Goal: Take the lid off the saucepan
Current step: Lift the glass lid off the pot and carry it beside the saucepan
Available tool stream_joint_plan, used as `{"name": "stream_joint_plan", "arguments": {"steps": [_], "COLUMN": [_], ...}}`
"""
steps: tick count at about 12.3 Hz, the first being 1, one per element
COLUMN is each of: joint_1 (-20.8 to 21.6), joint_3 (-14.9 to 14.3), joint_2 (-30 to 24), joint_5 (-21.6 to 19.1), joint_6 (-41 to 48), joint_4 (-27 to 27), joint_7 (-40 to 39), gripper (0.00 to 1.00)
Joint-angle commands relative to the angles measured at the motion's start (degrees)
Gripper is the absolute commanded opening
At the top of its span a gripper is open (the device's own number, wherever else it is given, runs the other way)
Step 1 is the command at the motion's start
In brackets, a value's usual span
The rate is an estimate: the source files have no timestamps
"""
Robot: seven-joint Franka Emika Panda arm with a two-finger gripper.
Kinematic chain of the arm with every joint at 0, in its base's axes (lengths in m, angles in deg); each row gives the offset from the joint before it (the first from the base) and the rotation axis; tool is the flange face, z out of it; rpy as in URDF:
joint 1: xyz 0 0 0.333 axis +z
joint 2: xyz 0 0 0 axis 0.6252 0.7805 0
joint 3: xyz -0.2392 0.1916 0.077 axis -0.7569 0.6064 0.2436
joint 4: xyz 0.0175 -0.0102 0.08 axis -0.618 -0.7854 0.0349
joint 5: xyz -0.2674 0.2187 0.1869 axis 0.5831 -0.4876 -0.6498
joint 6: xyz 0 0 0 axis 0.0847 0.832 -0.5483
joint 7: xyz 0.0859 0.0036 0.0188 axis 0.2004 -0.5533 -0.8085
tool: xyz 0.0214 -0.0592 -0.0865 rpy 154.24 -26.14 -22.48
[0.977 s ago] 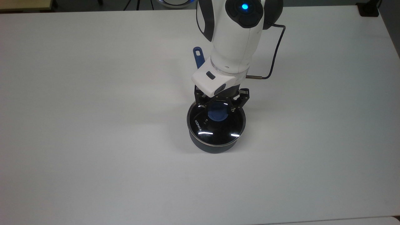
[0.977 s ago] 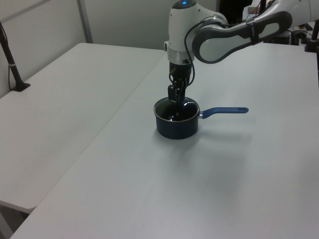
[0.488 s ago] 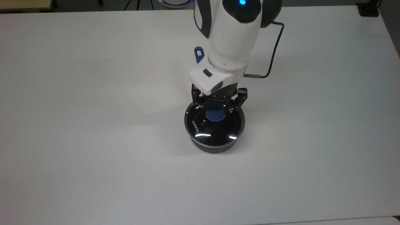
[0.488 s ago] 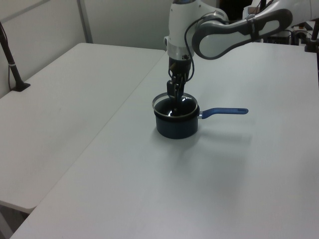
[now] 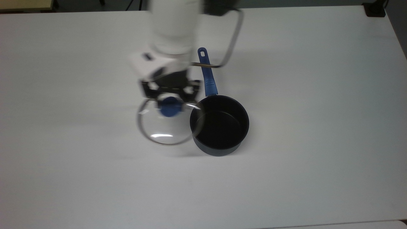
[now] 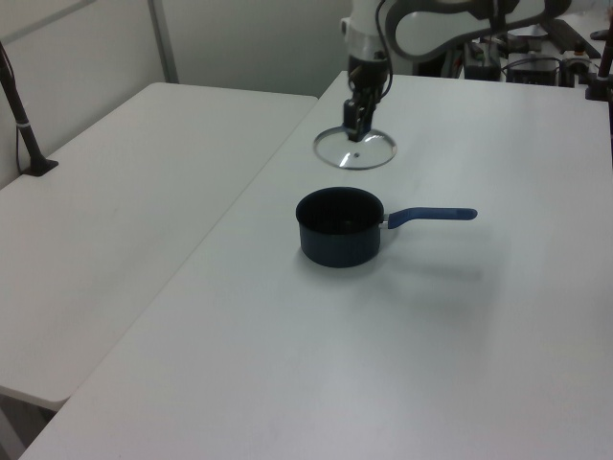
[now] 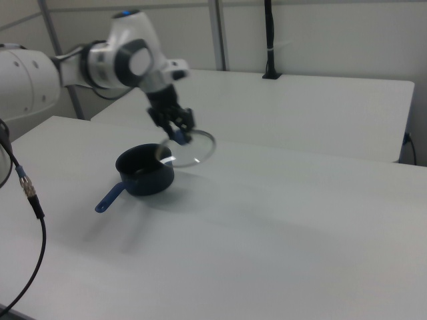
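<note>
Lid [image 5: 165, 122] first: the clear glass disc with its metal rim hangs in the air, carried by its blue knob [image 5: 170, 106], and it now sits to the top view's left of the saucepan [image 5: 219, 125], its rim just overlapping the pot's edge in that view. In the left view the lid [image 6: 354, 149] floats well above and behind the pot [image 6: 337, 226], tilted slightly, and in the right view it [image 7: 189, 148] hovers by the pan's right side, overlapping its edge. The gripper [image 5: 170, 95] is closed tight around the knob, its dark fingers pinching either side, so the lid's whole weight hangs from that one grip. A second ago the lid sat flat on the saucepan with the fingers around the knob; half a second ago it had lifted a little, one edge raised clear of the pot in the left view. Since then the arm has swung quickly sideways, and the motion blurs the arm and lid in the top view. The saucepan has not shifted: its blue handle [image 5: 206, 73] points the same way, and its dark inside is now open to view. The lid is therefore off the pot, and the task looks nearly complete; what probably remains is to set the lid down on the white table [image 5: 318, 127] and release it.
</note>
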Motion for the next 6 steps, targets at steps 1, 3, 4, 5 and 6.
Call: {"name": "stream_joint_plan", "arguments": {"steps": [1,3,4,5,6], "joint_1": [-8.1,-11.4,-12.8,-13.2,-14.3], "joint_3": [0.8,0.8,0.8,0.8,0.8], "joint_2": [-3.7,-4.1,-3.7,-3.3,-3.3], "joint_5": [-0.4,-0.6,-0.7,-1.3,-1.9], "joint_6": [-0.7,-2.8,-5.5,-7.8,-9.6], "joint_4": [-8.6,-13.2,-14.5,-15.7,-16.9], "joint_7": [-6.7,-9.3,-9.2,-9.2,-9.3], "gripper": [0.46,0.46,0.46,0.46,0.46]}}
